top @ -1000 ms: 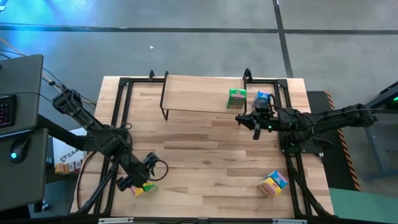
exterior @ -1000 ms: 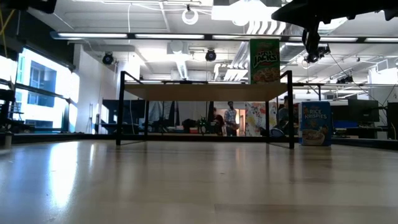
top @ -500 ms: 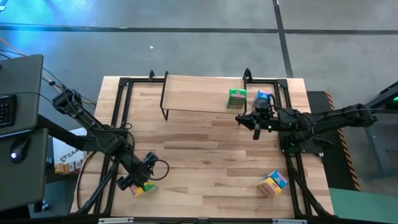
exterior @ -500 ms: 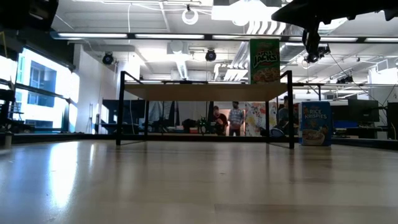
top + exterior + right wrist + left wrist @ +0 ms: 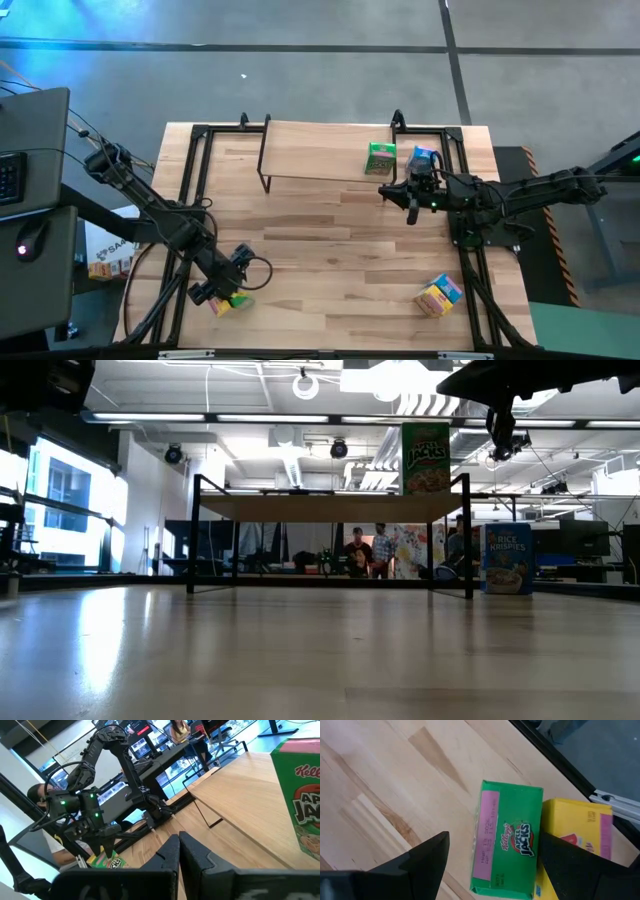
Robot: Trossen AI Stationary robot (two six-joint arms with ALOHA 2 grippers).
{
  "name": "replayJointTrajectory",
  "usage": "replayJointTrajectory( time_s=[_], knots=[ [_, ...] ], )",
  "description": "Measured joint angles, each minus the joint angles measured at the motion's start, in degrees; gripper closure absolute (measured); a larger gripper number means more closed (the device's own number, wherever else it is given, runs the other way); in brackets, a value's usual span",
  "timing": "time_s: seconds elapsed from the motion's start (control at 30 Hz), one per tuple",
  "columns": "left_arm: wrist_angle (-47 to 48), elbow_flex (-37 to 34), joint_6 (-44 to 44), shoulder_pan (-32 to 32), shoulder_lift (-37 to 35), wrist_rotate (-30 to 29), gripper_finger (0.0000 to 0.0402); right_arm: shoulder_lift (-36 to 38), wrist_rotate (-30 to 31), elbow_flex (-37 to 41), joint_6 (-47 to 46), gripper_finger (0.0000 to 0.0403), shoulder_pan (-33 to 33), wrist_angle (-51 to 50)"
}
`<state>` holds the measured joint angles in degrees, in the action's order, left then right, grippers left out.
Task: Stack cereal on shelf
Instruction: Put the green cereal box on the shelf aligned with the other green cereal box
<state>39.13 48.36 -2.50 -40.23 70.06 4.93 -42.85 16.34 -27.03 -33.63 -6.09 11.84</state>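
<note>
Left wrist view shows my left fingers [image 5: 490, 865] spread apart over a green cereal box [image 5: 509, 840] standing upright on the counter [image 5: 330, 240], touching a yellow box [image 5: 580, 845] beside it. If I close off-centre, I judge I could pinch both or skid the green one aside. My right fingers [image 5: 412, 215] are pressed together, empty, near the shelf [image 5: 320, 150], where another green box [image 5: 381, 158] stands, with a blue box [image 5: 424, 157] beside it.

One camera is looking straight down on the surface [image 5: 330, 250]; another is peering level across it; both are sharing the shelf [image 5: 320, 150]. Wrist cameras are seemingly sitting close.
</note>
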Motion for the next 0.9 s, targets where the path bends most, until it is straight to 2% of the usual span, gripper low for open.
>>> replayJointTrajectory(
  time_s=[0.5, 0.9],
  knots=[
    [0.1, 0.0, -2.1, 0.0, 2.4, 0.8, 0.011, 0.0, 0.0, 0.0, 0.0, 0.0402, 0.0, 0.0],
    [0.3, 0.0, 0.3, 1.2, 5.6, 0.3, 0.0123, 0.0, 0.0, 0.0, 0.0, 0.0402, 0.0, -1.0]
  ],
)
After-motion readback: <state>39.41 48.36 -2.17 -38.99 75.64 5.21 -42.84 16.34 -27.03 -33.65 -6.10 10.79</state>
